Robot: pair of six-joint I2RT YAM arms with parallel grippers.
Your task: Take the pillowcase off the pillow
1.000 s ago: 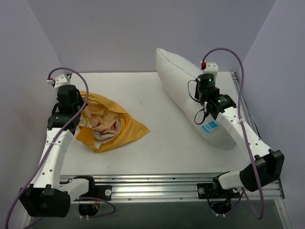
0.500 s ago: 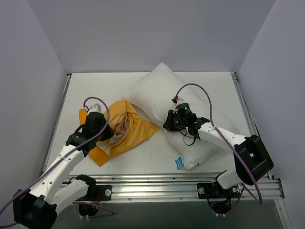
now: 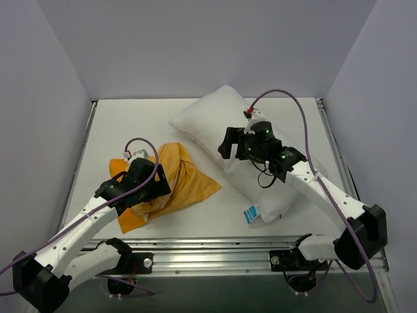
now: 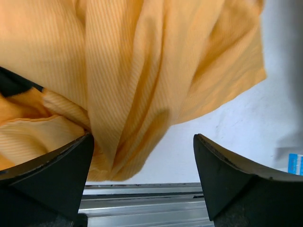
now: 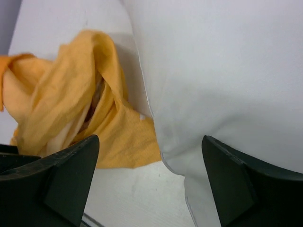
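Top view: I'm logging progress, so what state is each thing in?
pillowcase: off the pillow, crumpled beside it.
pillow: bare, lying flat.
left fingers: open, over the pillowcase.
right fingers: open, over the pillow's edge.

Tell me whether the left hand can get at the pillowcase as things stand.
Probably yes. The left hand is open right above the pillowcase. Its orange folds show between the hand's fingers, and nothing lies in the way.
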